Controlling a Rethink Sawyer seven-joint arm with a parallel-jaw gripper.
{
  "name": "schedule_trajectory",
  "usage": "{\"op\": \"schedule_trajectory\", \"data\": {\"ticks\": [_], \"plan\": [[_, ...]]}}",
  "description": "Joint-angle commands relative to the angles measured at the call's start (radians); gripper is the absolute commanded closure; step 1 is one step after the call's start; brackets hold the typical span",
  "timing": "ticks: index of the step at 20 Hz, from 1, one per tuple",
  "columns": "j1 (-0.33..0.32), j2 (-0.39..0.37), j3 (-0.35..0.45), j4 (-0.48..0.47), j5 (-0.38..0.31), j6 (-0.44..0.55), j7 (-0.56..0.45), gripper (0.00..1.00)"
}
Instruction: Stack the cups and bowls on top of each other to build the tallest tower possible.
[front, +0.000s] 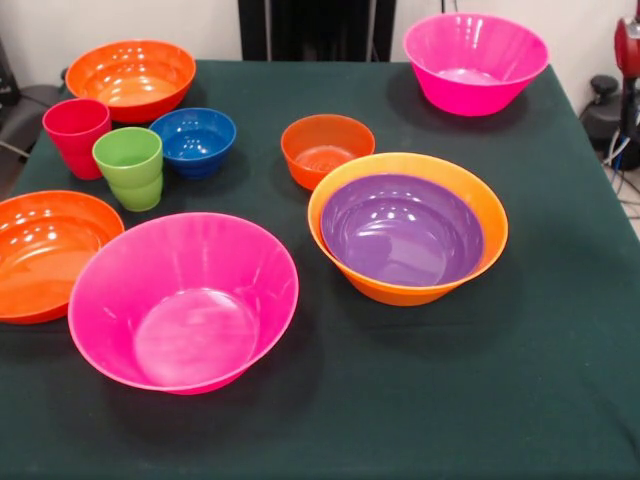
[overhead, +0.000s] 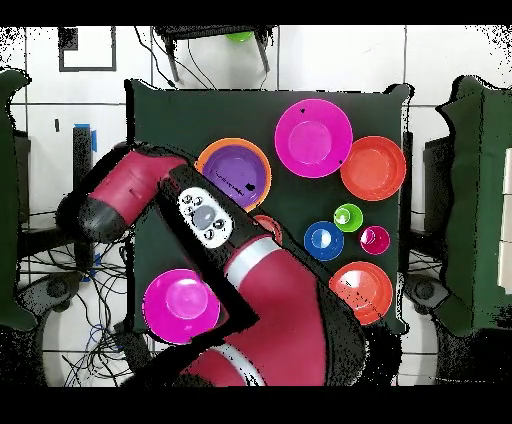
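All bowls stand upright on the green table. A purple bowl (front: 402, 230) (overhead: 238, 175) sits inside the large orange bowl (front: 480, 200) (overhead: 205, 160). One hot pink bowl (front: 183, 300) (overhead: 313, 138) stands near the camera, the other (front: 475, 60) (overhead: 181, 305) far right. The small red-orange bowl (front: 327, 150) stands behind the orange one. The blue bowl (front: 193, 140) (overhead: 323, 240), red cup (front: 76, 135) (overhead: 375, 239) and green cup (front: 129, 167) (overhead: 348, 217) cluster at the left. Shallow red-orange bowls (front: 130, 78) (front: 45, 250) stand at the left. The gripper's edge shows at the far right.
The red arm (overhead: 205, 215) is folded over the table's robot side in the overhead view, covering part of the small red-orange bowl (overhead: 265, 222). A red piece of the arm (front: 628, 45) shows past the table's right edge. Chairs stand around the table.
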Motion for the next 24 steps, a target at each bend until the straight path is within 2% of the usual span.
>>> {"op": "schedule_trajectory", "data": {"ticks": [1,6,9,12,19,24], "plan": [[0.144,0.028,-0.307,0.071,-0.103,-0.120,0.396,0.00],[0.199,0.007,-0.377,0.113,-0.031,-0.119,0.378,0.00],[0.204,-0.038,-0.381,0.158,0.031,-0.097,0.346,0.00],[0.219,-0.069,-0.394,0.180,0.065,-0.091,0.332,0.00],[0.264,-0.114,-0.442,0.225,0.115,-0.121,0.330,0.00],[0.292,-0.099,-0.487,0.230,0.120,-0.168,0.334,0.00]]}}
